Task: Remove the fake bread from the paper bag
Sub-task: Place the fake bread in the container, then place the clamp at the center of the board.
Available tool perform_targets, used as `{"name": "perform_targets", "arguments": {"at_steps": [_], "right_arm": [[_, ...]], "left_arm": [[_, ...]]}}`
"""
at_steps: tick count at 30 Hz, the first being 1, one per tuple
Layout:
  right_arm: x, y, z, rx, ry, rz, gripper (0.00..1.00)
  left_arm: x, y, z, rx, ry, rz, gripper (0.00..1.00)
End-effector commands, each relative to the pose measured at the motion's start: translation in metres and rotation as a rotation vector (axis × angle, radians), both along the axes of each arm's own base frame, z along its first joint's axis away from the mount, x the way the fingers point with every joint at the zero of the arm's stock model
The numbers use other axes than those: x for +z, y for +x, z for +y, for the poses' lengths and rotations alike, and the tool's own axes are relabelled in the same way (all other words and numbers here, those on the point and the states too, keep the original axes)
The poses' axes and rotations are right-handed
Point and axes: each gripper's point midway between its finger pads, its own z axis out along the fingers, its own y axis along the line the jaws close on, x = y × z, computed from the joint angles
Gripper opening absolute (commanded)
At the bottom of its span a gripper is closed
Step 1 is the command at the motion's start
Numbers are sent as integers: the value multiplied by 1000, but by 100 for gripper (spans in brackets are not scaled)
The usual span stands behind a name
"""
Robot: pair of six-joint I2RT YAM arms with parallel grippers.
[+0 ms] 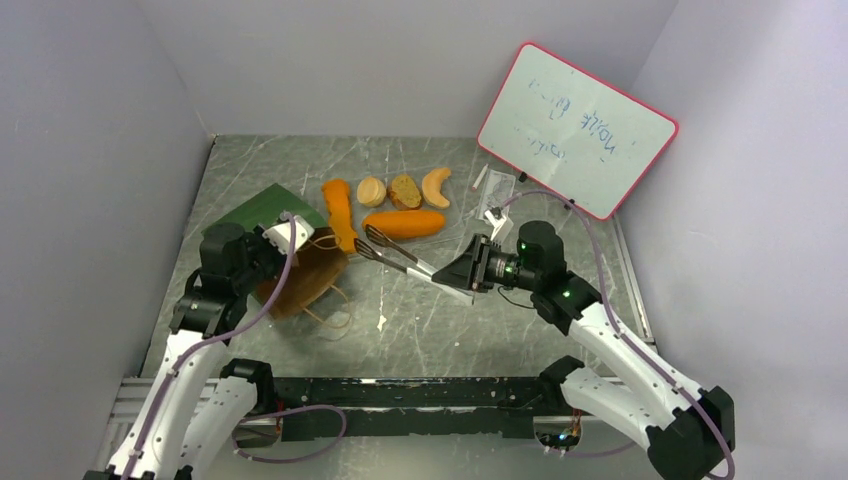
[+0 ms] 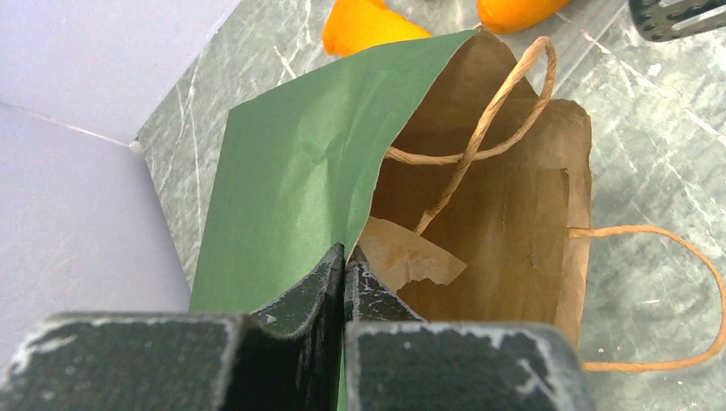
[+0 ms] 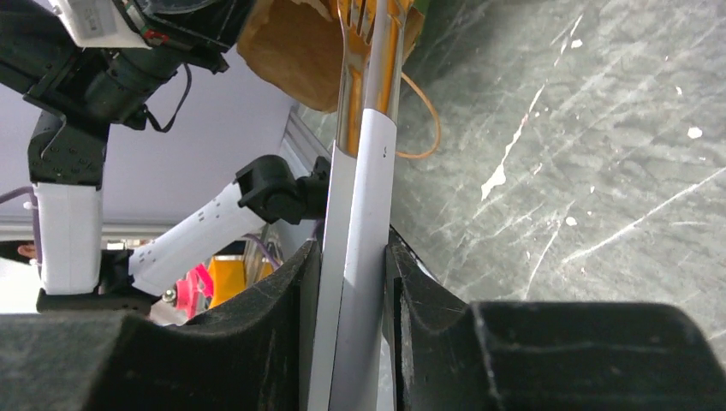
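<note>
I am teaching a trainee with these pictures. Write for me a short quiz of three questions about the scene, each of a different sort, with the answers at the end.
1. True or false: the left pincer is closed on the edge of the dark green paper bag with brown inside.
2. What does the right pincer hold? A) an orange toy loaf; B) the metal tongs with a white handle; C) a cord handle of the bag.
3. In the top view, how many toy bread pieces lie on the grey marbled table outside the bag?

Key: 1 true; 2 B; 3 five.
</note>
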Motion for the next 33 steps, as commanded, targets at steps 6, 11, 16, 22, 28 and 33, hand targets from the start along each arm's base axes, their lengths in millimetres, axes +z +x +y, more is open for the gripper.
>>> {"name": "perform_targets", "arguments": {"at_steps": [6,11,16,22,28,33], "right_arm": [[33,-6,13,27,40,-87,28],[36,-21,37,98,37,-95,27],[30,-35,64,155,32,-87,27],[11,-41,94,202,21,-77,26],[-1,-26,126,230,28,-110,26],[-15,-6,154,242,21,-150,26]], "left_arm": [[35,25,7,97,-63,-78,7],[35,27,4,91,-75,-76,7],[29,27,1,69,-67,-60,7],[25,22,-3,54,-71,-51,7],[15,15,-8,40,-81,-23,7],[5,10,-15,28,-86,-6,7]]}}
